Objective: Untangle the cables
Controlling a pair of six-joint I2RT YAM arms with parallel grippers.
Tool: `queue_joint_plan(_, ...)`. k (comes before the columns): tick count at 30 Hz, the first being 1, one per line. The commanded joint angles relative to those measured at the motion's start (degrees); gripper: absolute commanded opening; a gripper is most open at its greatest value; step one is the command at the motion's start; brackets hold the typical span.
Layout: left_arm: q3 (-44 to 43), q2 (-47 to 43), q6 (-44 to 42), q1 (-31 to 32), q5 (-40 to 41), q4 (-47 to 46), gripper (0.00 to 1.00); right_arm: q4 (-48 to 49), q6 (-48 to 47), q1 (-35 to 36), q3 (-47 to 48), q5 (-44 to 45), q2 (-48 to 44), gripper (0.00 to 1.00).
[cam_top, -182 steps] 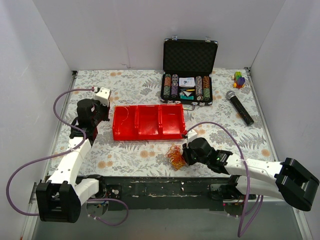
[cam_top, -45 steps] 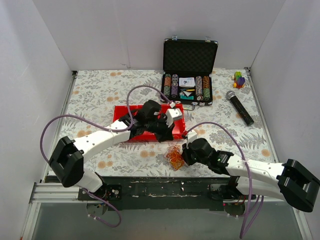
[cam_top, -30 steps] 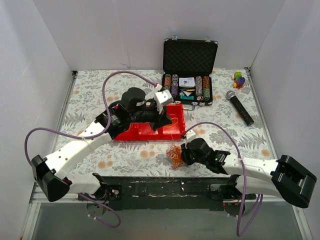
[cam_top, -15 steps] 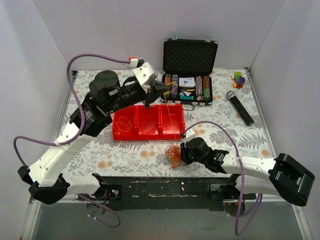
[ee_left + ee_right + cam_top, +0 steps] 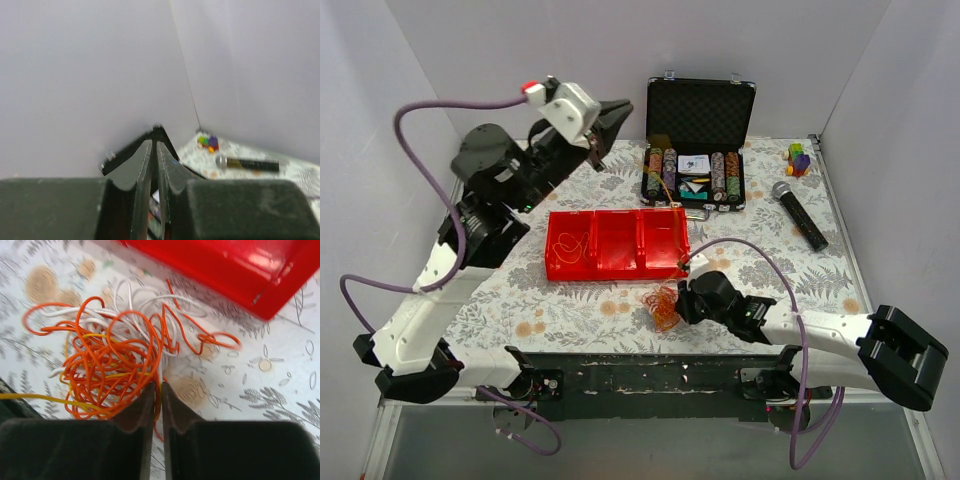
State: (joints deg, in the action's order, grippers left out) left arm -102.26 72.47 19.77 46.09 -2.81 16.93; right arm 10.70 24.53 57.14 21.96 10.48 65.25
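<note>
Moved since earlier views: the left arm had swung up from low over the red tray (image 5: 620, 275) to high near the back wall, carrying the left gripper (image 5: 620, 108) well above the table.
Left gripper: the fingers were pressed to a thin slit. The wrist view showed nothing between them, but a yellow strand (image 5: 663, 190) ran up past the open case (image 5: 700, 115) towards them, ending short of the fingertips.
Right gripper (image 5: 156, 387): it sat low at the near edge, clamped on orange loops and anchoring the bundle.
Cable clump (image 5: 110, 360): it lay on the table just in front of the tray's near right corner, with its orange, white and yellow loops knotted together.
Meaning for the task: one strand was loose in the air while the rest was held down, and most of the untangling was judged still undone.
Risk: a taut strand could tighten the knot or slip free.
</note>
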Motion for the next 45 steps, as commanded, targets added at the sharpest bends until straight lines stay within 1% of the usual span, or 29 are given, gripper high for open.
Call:
queue_joint_plan(1, -4.62, -3.29, 1.05, -0.56, -2.37, -4.9, 0.09, -9.2, -0.98, 0.34, 0.19, 1.91, -0.73, 0.27)
queue_joint_plan(2, -3.75, -3.47, 1.58, -0.47, -3.16, -3.84, 0.09, -9.55, -1.07, 0.34, 0.8, 2.17, -2.4, 0.35)
queue_joint_plan(3, -3.13, -3.91, 2.11, -0.56, -3.86, -3.66, 0.09, -10.08, -1.42, 0.34, 1.5, 2.78, -3.46, 0.4)
queue_joint_plan(4, -2.95, -4.17, 2.55, -0.56, -4.48, -3.57, 0.1, -10.52, -1.68, 0.34, 2.03, 3.23, -5.82, 0.45)
queue_joint_plan(5, -3.12, -4.18, 2.82, -0.47, -4.75, -3.57, 0.1, -10.61, -2.2, 0.34, 2.65, 3.58, -7.23, 0.48)
queue_joint_plan(7, -4.7, -3.65, 2.82, -0.47, -4.66, -3.57, 0.09, -10.61, -3.17, 0.34, 3.62, 4.11, -9.7, 0.5)
queue_joint_plan(10, -7.34, -2.68, 2.29, -0.47, -3.26, -3.39, 0.08, -12.72, -4.05, 0.34, 5.02, 3.94, -10.94, 0.56)
queue_joint_plan(13, -5.51, -3.38, 1.68, -0.47, -4.65, 0.72, 0.1, -12.98, -3.79, 0.34, 5.29, 3.23, -11.29, 0.57)
queue_joint_plan(15, -0.43, -4.7, 2.03, -0.56, -7.81, 5.98, 0.15, -12.55, -3.53, 0.34, 5.03, 3.14, -11.38, 0.56)
queue_joint_plan(16, 2.56, -5.57, 1.77, -0.56, -10.78, 8.97, 0.17, -12.28, -3.44, 0.34, 4.85, 3.14, -11.38, 0.56)
queue_joint_plan(18, 11.25, -8.21, 0.62, -0.56, -15.54, 12.68, 0.22, -12.19, -3.35, 0.34, 4.5, 3.32, -11.29, 0.55)
queue_joint_plan(19, 18.43, -9.7, 0.71, -0.56, -16.34, 12.6, 0.23, -12.02, -3.09, 0.42, 4.33, 3.49, -11.2, 0.55)
queue_joint_plan(20, 23.72, -11.19, 0.27, -0.56, -16.09, 11.38, 0.24, -12.19, -3.0, 0.34, 4.24, 3.67, -11.38, 0.55)
queue_joint_plan(22, 31.82, -12.61, -1.48, -0.47, -14.69, 8.84, 0.28, -12.8, -2.74, 0.34, 4.24, 4.19, -11.9, 0.55)
queue_joint_plan(23, 35.34, -12.79, -2.1, -0.56, -13.72, 6.82, 0.31, -13.16, -2.65, 0.34, 4.15, 4.37, -12.34, 0.55)
queue_joint_plan(25, 39.4, -11.39, -3.06, -0.56, -13.01, 4.0, 0.41, -13.16, -2.65, 0.34, 3.71, 4.9, -13.57, 0.55)
queue_joint_plan(26, 40.37, -10.16, -3.85, -0.47, -13.97, 2.77, 0.48, -13.25, -2.65, 0.34, 3.36, 5.25, -14.27, 0.54)
queue_joint_plan(27, 40.99, -8.41, -4.91, -0.56, -15.02, 2.06, 0.55, -13.25, -2.56, 0.34, 3.01, 5.43, -14.89, 0.54)
queue_joint_plan(29, 40.56, -4.37, -7.71, -0.56, -16.96, 1.35, 0.64, -13.42, -2.47, 0.34, 2.48, 6.04, -15.85, 0.54)
queue_joint_plan(33, 35.56, 5.03, -14.83, -0.65, -21.17, 4.15, 0.73, -15.7, -1.07, 0.34, 1.69, 8.24, -19.01, 0.54)
queue_joint_plan(35, 32.23, 9.42, -15.81, -0.82, -23.9, 7.4, 0.75, -16.5, -0.28, 0.34, 0.9, 9.29, -21.56, 0.54)
queue_joint_plan(36, 30.29, 11.27, -15.38, -0.82, -25.13, 8.98, 0.76, -17.11, 0.25, 0.34, 0.46, 9.9, -22.79, 0.54)
queue_joint_plan(40, 24.31, 17.52, -8.71, -1.35, -30.14, 13.73, 0.76, -18.87, 1.65, 0.25, -1.03, 11.49, -27.36, 0.54)
queue_joint_plan(42, 23.95, 19.11, -4.41, -1.61, -31.37, 14.62, 0.76, -19.22, 1.83, 0.25, -1.74, 11.76, -29.03, 0.54)
queue_joint_plan(45, 25.87, 19.64, -0.89, -1.79, -32.7, 15.07, 0.76, -19.49, 2.01, 0.33, -1.92, 11.84, -30.18, 0.54)
